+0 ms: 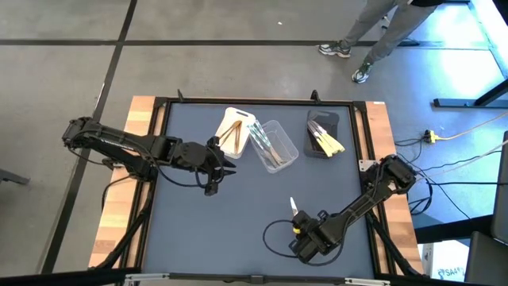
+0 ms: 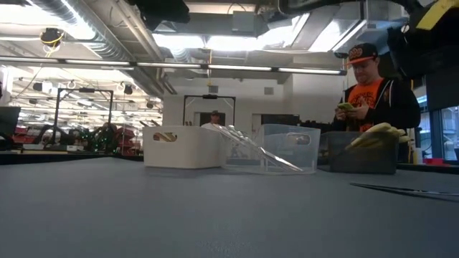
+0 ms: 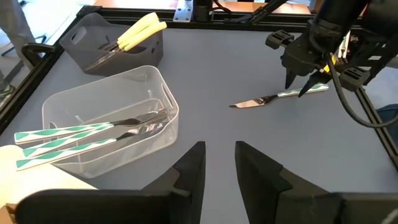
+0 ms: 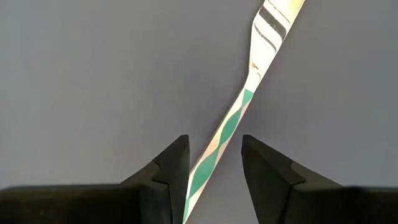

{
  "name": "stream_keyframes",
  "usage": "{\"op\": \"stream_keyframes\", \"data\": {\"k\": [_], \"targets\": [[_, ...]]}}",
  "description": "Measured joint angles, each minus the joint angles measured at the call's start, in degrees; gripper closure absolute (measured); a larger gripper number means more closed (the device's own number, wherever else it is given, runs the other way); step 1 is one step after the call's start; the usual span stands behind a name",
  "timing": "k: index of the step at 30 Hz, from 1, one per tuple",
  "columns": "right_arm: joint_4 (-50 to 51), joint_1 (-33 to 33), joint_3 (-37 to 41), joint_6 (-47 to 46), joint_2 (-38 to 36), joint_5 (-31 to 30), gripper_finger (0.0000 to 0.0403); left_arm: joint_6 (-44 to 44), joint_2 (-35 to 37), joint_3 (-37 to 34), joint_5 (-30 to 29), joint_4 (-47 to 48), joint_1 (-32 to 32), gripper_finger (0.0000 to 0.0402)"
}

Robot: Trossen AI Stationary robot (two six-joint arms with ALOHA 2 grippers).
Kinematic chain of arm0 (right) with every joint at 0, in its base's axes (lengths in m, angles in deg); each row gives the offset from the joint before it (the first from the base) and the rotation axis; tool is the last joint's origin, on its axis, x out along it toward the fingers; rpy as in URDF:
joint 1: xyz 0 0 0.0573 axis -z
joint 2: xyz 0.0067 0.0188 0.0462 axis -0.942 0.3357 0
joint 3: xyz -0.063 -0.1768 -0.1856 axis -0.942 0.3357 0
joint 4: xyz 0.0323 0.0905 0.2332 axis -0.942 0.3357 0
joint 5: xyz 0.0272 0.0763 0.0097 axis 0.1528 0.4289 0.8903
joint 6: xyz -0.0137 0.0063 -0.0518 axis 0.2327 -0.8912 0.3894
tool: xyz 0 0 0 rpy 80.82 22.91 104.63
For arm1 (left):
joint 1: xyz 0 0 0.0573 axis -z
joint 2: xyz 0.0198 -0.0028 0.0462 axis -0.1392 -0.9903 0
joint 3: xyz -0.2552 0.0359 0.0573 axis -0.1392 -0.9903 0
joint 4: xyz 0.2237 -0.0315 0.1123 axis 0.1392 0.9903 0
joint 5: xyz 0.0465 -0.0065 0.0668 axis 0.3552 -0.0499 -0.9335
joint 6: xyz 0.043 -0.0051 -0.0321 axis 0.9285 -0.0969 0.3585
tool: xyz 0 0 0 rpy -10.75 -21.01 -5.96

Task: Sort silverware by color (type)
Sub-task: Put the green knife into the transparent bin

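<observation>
One knife left loose on the table, front-right area: shiny metal-look head, handle patterned green and white. It lies flat on the grey surface, well apart from the tubs.

Right gripper is directly over the knife's handle end. In the right wrist view the handle runs between the two dark fingers, with a gap on both sides, so the jaws are released and straddle the handle without pinching it. The knife still rests on the table.

Remaining silverware is already in tubs along the far side of the table:
- clear tub, centre: several pieces with the same green-white handles and shiny heads, handles sticking out over the rim
- white tub, just beside the clear one on its left: tan wood-like pieces
- dark grey tub, right of the clear one: yellow pieces, with some dark/shiny ones beside them

Left gripper sits near the white tub, on its front-left side, above the table. Jaws parted with nothing between them.

Low view shows a person in an orange shirt and cap standing behind the table, looking down at something in hand. High view shows someone's legs on the floor beyond the far edge.
</observation>
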Motion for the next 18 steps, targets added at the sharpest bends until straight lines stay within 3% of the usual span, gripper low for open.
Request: {"op": "stream_keyframes", "data": {"k": [11, 18], "targets": [[-1.07, -0.02, -0.07, 1.20, 2.20, 0.72, 0.0273, 0.00, 0.02, 0.00, -0.17, -0.17, 0.00, 0.0321], [-1.40, 0.00, -0.07, 1.55, 2.23, 0.94, 0.0328, 0.00, 0.02, 0.00, -0.19, -0.20, 0.00, 0.0321]]}}
